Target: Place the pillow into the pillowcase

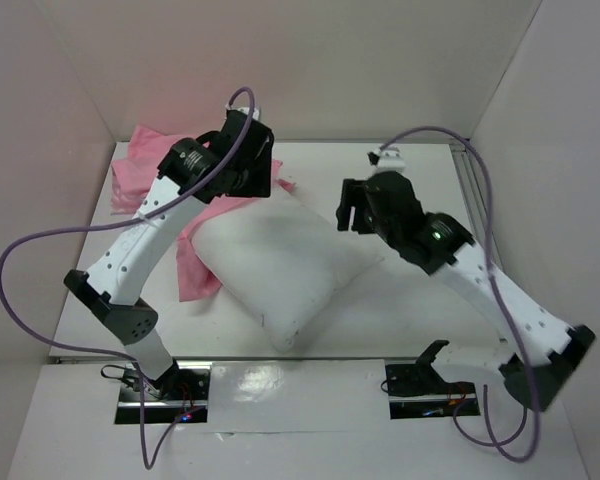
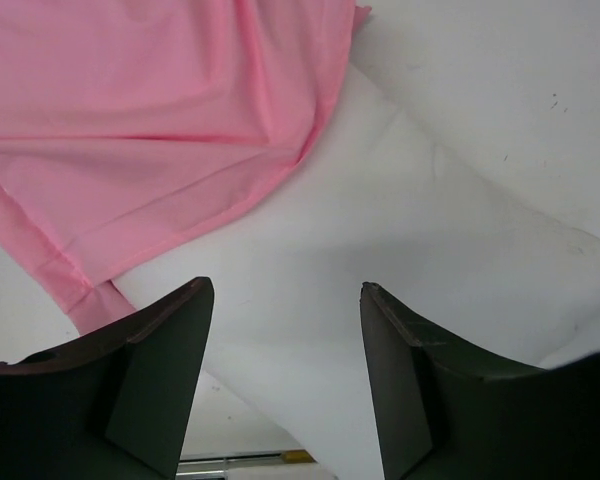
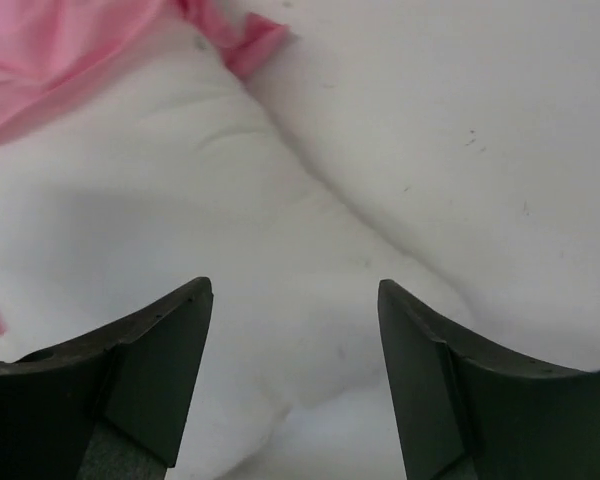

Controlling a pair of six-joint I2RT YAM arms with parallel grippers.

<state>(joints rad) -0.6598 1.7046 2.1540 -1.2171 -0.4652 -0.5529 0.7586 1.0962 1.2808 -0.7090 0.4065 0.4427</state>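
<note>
The white pillow (image 1: 285, 265) lies diagonally in the middle of the table, its far end resting on the pink pillowcase (image 1: 140, 165), which is spread at the far left. My left gripper (image 1: 258, 172) is open and empty, hovering over the pillow's far end beside the pink edge. In the left wrist view the pillow (image 2: 380, 230) runs under the open left gripper (image 2: 287, 290) with the pillowcase (image 2: 140, 110) at upper left. My right gripper (image 1: 352, 208) is open and empty, just off the pillow's right corner. The right wrist view shows the pillow (image 3: 180, 200) under the open right gripper (image 3: 295, 290) and the pillowcase (image 3: 60, 50).
White walls enclose the table on the left, back and right. A metal rail (image 1: 475, 190) runs along the table's right edge. Purple cables loop from both arms.
</note>
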